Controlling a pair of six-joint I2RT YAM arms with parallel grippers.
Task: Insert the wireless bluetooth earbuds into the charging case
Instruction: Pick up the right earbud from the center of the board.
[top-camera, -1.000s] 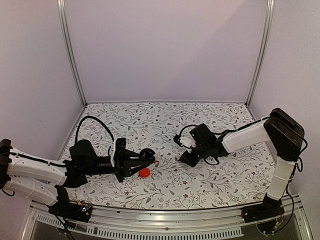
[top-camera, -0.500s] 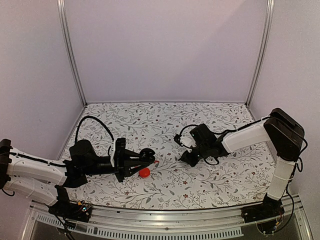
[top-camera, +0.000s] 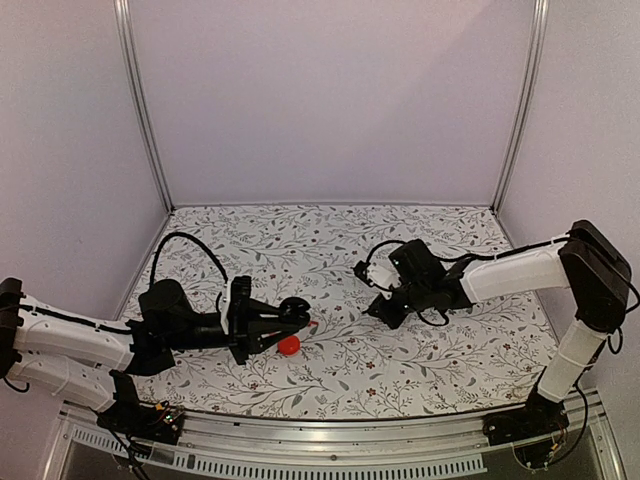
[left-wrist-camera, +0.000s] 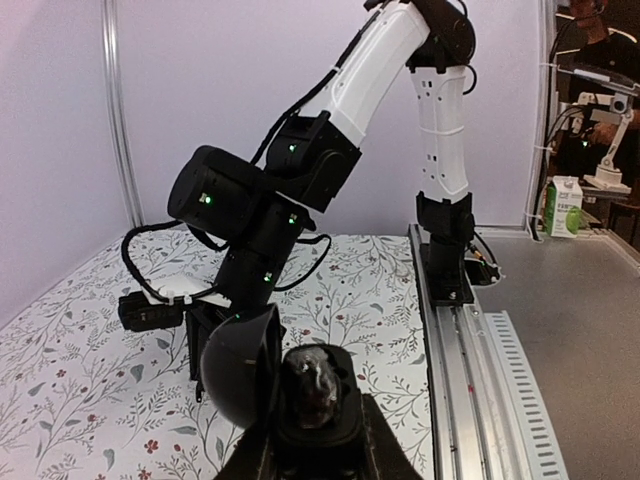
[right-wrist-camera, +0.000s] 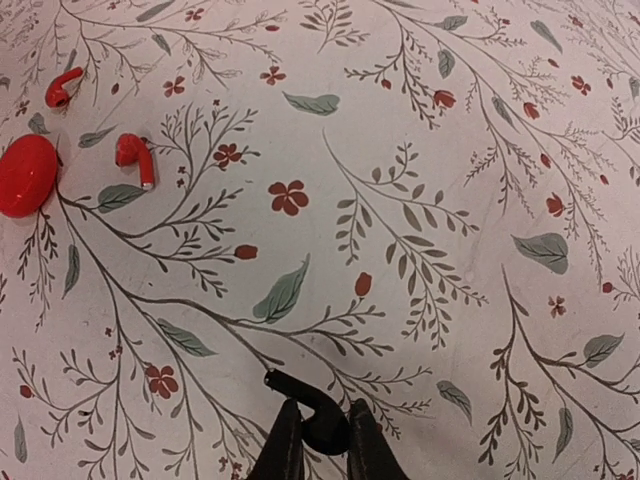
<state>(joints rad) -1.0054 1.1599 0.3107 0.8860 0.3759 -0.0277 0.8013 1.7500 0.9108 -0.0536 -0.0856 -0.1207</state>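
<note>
My left gripper (top-camera: 281, 323) is shut on an open black charging case (left-wrist-camera: 315, 392) and holds it above the table, with its round lid (left-wrist-camera: 240, 365) swung up to the left. The case also shows in the top view (top-camera: 293, 309). My right gripper (right-wrist-camera: 322, 412) is shut on a black earbud (right-wrist-camera: 318, 408), stem pointing left, low over the table. In the top view my right gripper (top-camera: 383, 312) is right of the case, apart from it. Two red earbuds (right-wrist-camera: 135, 158) (right-wrist-camera: 62, 85) lie beside a closed red case (right-wrist-camera: 27, 175), which lies under my left gripper (top-camera: 289, 345).
A floral cloth (top-camera: 330, 260) covers the table. White walls and metal posts (top-camera: 140, 110) close in the back and sides. An aluminium rail (left-wrist-camera: 470, 340) runs along the near edge. The right arm's black wrist (left-wrist-camera: 250, 205) stands just beyond the held case.
My right arm has shifted a little to the right and back, carrying the black earbud with it. My left arm and the case have not moved.
</note>
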